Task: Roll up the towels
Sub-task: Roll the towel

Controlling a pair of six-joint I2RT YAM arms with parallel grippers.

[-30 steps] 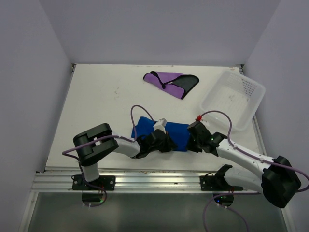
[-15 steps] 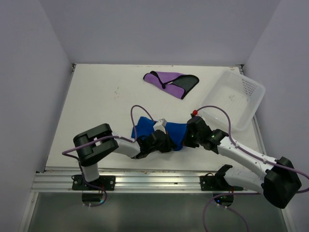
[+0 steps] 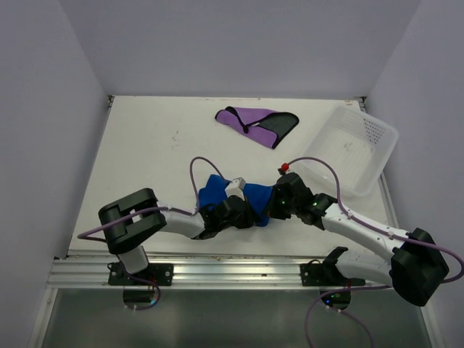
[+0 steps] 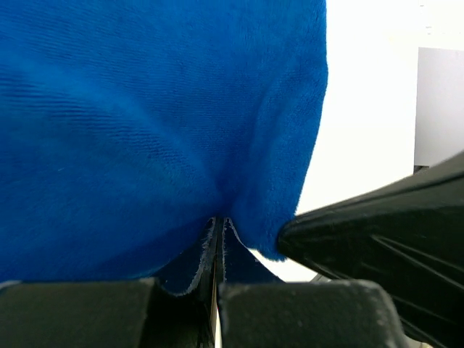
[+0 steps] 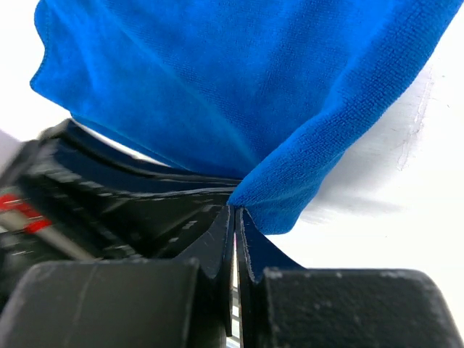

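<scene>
On table [image 3: 145,145]: one blue towel [image 3: 214,193], one purple towel [image 3: 245,119].

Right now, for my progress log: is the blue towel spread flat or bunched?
Bunched: the blue towel sits crumpled between the left gripper and right gripper, each shut on a fold.
</scene>
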